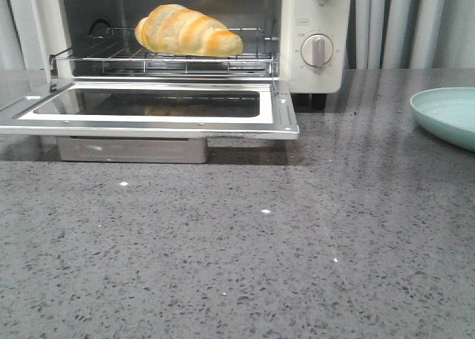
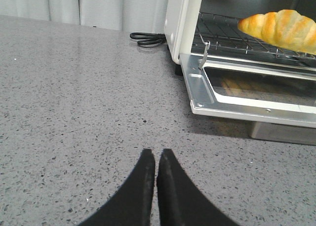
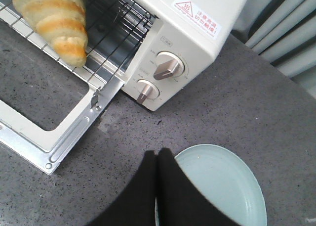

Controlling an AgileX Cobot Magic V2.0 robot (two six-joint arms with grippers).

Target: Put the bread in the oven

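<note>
With the bread (image 1: pixel 187 30) already lying on the pulled-out wire rack (image 1: pixel 111 57) of the oven (image 1: pixel 315 27), what remains is likely sliding the rack in and lifting the glass door (image 1: pixel 148 105) squarely. Left gripper (image 2: pixel 156 159) and right gripper (image 3: pixel 157 159): fingers pressed together, empty. Bread ridged, golden; counter (image 1: pixel 237 265) speckled grey stone; plate (image 3: pixel 222 186) smooth, pale green.

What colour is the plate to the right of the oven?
The plate is pale mint-green, plain with no pattern; the right wrist view shows it best.
</note>
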